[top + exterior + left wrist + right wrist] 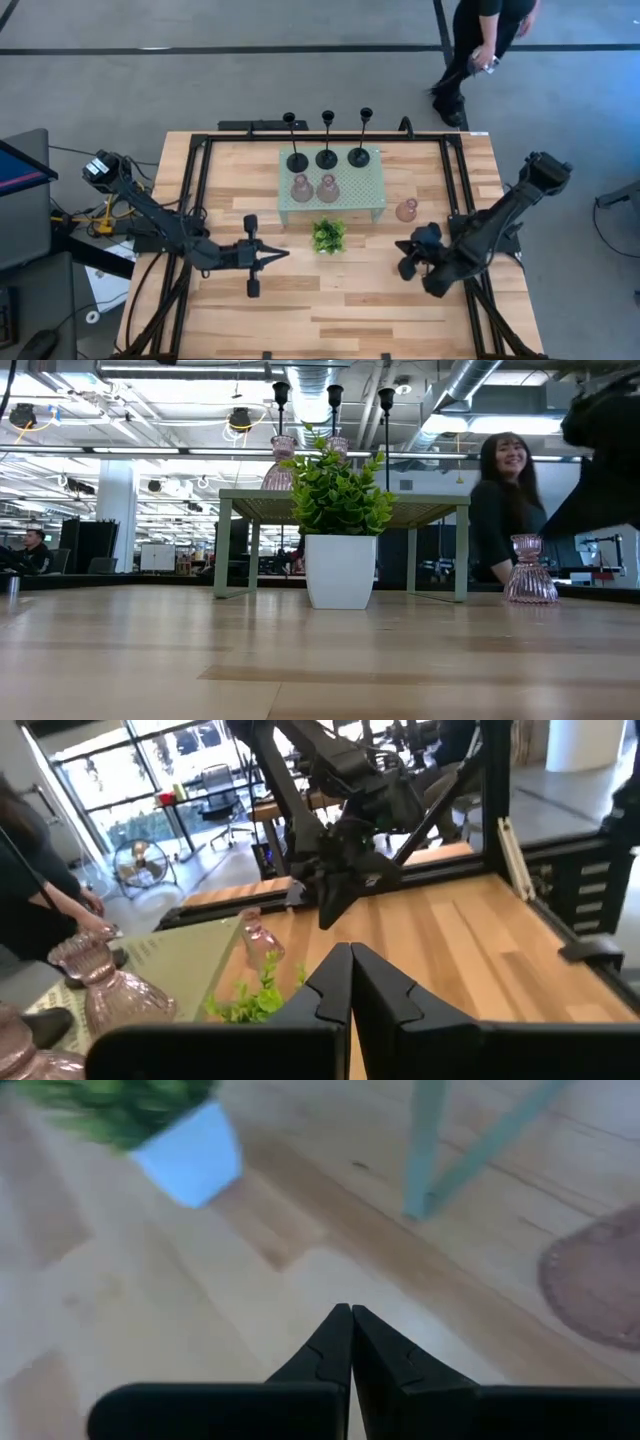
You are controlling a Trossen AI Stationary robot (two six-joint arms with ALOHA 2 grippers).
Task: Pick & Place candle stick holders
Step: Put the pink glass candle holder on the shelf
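Three black candle stick holders (297, 160) (327, 157) (359, 155) stand on their round bases along the far side of the mint-green stand (345, 205). Two pink glass ones (302, 188) (327, 188) stand nearer on it. A third pink holder (406, 210) (528, 570) stands on the table right of the stand. My left gripper (283, 254) (350, 952) is shut and level, left of the plant (328, 235). My right gripper (402, 250) (350, 1312) is shut and tilted down, just near of the third pink holder (600, 1280), touching nothing.
A small green plant in a white pot (340, 565) stands on the table in front of the stand. A black frame (200, 200) runs along the table's sides and far edge. A person (480, 50) walks beyond the far right corner. Bare wood lies toward the near edge.
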